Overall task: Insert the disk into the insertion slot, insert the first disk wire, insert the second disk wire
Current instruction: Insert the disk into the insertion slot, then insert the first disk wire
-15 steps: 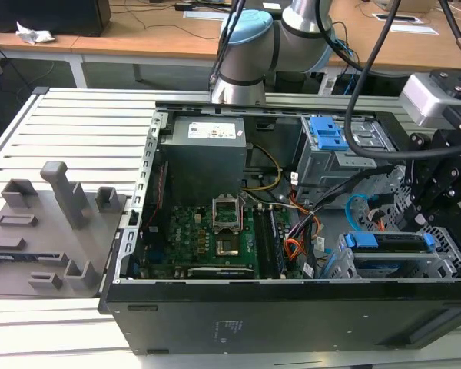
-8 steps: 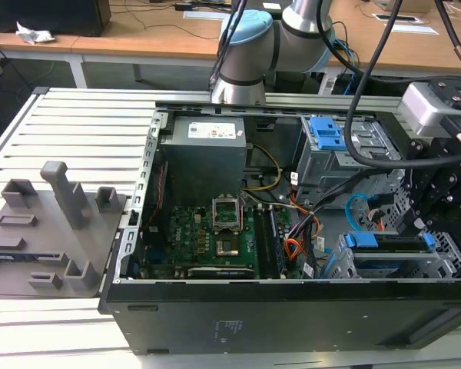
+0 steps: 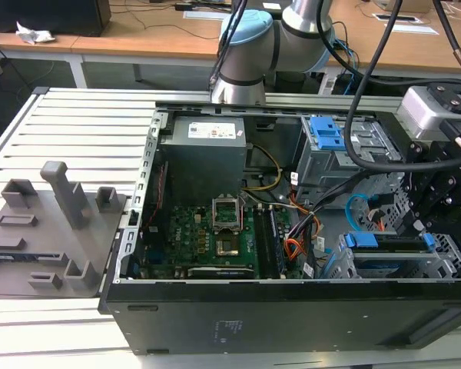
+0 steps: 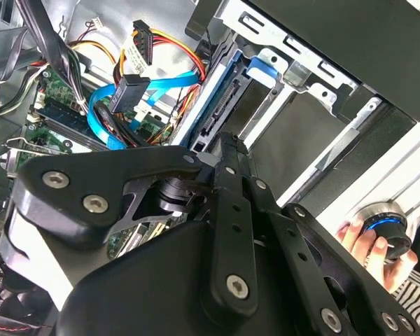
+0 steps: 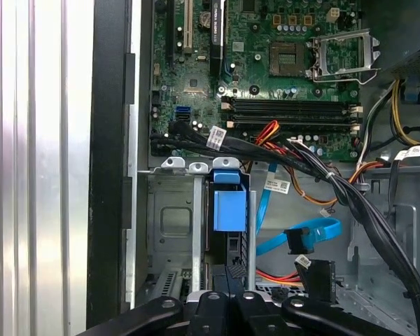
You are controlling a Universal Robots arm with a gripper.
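The disk (image 5: 229, 208) stands on edge in the insertion slot (image 5: 169, 222), its end right at my hand (image 5: 229, 299). The hand does not grip it. The second disk wire (image 5: 320, 231) curls just beside.

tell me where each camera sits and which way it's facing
Exterior view: off the arm, looking down into the open computer case; the arm shows at the top.
First wrist view: on the wrist, looking past the gripper at the disk and motherboard.
Second wrist view: on the wrist, looking along the gripper's linkage at the disk; a person's hand shows.
Shared: both wrist views show the second disk wire.
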